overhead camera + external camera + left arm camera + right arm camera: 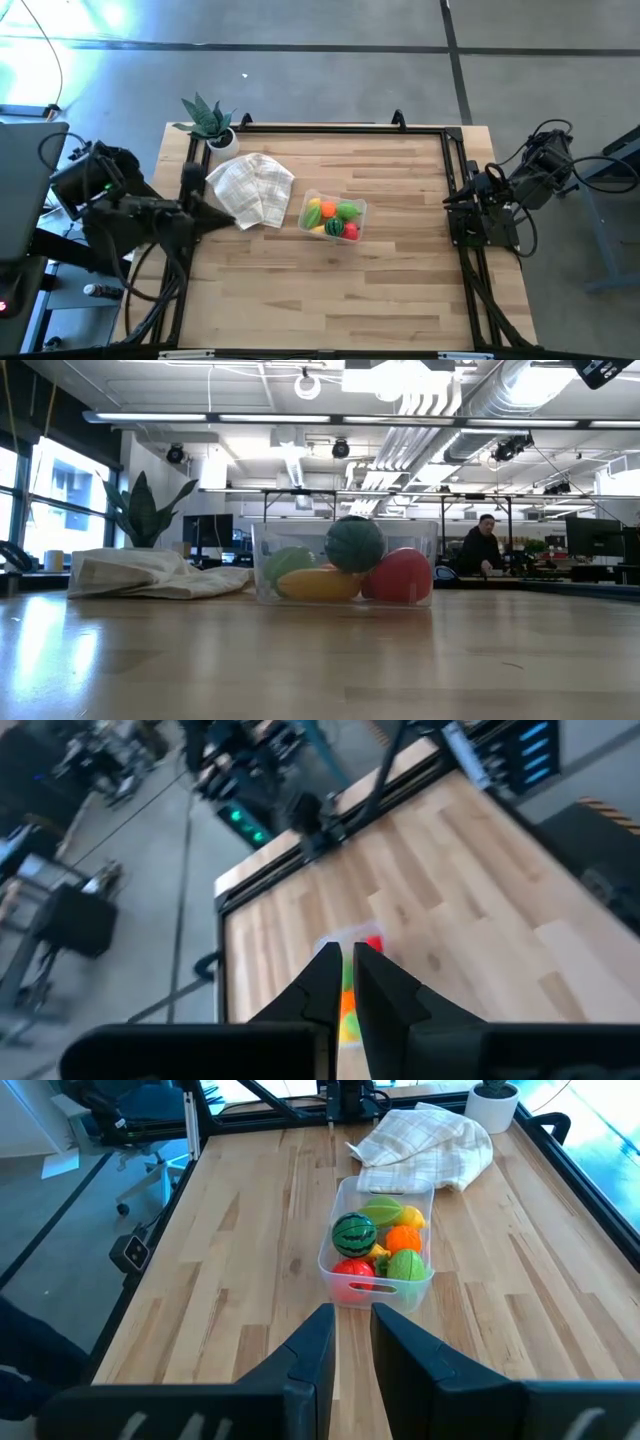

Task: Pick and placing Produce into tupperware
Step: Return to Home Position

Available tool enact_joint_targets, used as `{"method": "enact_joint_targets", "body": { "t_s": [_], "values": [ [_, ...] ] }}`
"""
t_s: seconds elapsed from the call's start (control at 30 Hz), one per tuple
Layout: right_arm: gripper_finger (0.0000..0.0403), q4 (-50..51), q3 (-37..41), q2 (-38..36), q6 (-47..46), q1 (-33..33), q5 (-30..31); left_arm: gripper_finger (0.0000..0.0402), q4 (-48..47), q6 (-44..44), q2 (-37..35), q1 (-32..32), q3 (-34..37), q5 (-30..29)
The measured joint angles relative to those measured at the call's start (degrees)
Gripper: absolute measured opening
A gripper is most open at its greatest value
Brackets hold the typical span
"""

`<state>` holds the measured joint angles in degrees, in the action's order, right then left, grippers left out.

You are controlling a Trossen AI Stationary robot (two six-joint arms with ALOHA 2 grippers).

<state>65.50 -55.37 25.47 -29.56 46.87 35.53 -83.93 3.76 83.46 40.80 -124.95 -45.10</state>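
You can see the tupperware [326, 1252] near the middle of the table [340, 290], just beside the white cloth [252, 188]. Toy fruits sit inside it: a striped green watermelon [354, 1233], a red fruit [353, 1272], an orange fruit [403, 1240] and some green ones. Your left gripper [345, 952] is at the table's left edge, close to the cloth, with its pincer narrow and holding nothing. Your right gripper [352, 1315] is at the right edge, well apart from the box — narrow too, nothing in it. A potted plant [210, 122] stands at the corner beyond the cloth.
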Motion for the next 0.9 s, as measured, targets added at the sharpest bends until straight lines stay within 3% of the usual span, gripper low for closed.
{"method": "enact_joint_targets", "body": {
  "t_s": [0.13, 0.27, 0.53, 0.73, 0.9],
  "values": [
    [0.0058, 0.0, 0.0, 0.0, 0.0, 0.0, 0.0, 0.0021, 1.2, -6.6, -7.3, 2.5, 12.5, -5.1],
    [0.0058, -0.5, 0.0, 0.0, -0.8, 0.0, 0.1, 0.0021, 10.1, -8.9, -17.1, 3.2, 28.0, -6.6],
    [0.0058, -9.0, 0.0, 0.0, -15.4, 0.0, 11.0, 0.0021, 35.0, -1.4, -38.2, 3.1, 55.9, -6.1],
    [0.0058, -15.7, 0.0, 0.0, -13.0, 0.0, 19.2, 0.0021, 44.5, 3.8, -51.6, 3.1, 67.8, -6.1],
    [0.0058, -24.8, 0.0, 0.0, -9.4, 0.0, 21.8, 0.0021, 46.6, 5.6, -60.4, 3.1, 73.3, -8.5]
  ]
}}
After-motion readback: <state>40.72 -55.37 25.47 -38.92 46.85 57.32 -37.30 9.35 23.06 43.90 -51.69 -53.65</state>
